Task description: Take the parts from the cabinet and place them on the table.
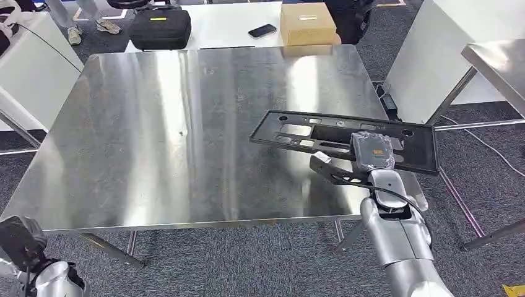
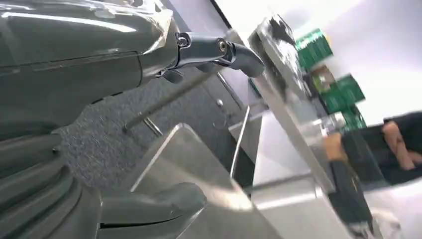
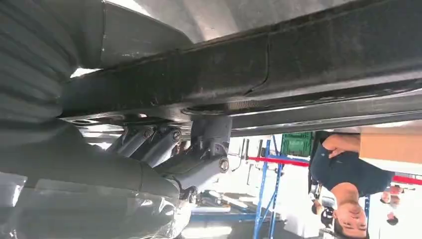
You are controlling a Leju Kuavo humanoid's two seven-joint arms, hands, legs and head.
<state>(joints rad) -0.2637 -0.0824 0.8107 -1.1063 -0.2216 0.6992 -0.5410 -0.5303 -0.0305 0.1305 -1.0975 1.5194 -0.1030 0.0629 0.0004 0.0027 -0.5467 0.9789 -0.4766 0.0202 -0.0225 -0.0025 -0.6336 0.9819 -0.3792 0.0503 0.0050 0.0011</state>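
Observation:
A long black plastic part [image 1: 291, 132] with several cut-outs lies crosswise over the right side of the steel table [image 1: 155, 142]. Its right end reaches past the table's right edge. My right hand [image 1: 371, 152] grips the part from its near side, about the middle. In the right wrist view the part [image 3: 298, 64] crosses the picture as a dark bar, with my fingers [image 3: 199, 154] curled against it. I cannot tell whether the part touches the tabletop. My left hand [image 1: 21, 242] hangs low beside the table's near left corner, its fingers [image 2: 219, 49] apart and holding nothing.
On a white table behind the steel one are a black case [image 1: 160, 28], a phone [image 1: 262, 30] and a cardboard box [image 1: 308, 23]. A second steel table [image 1: 501, 62] and a white panel [image 1: 433, 55] stand to the right. A person [image 3: 348, 169] stands nearby.

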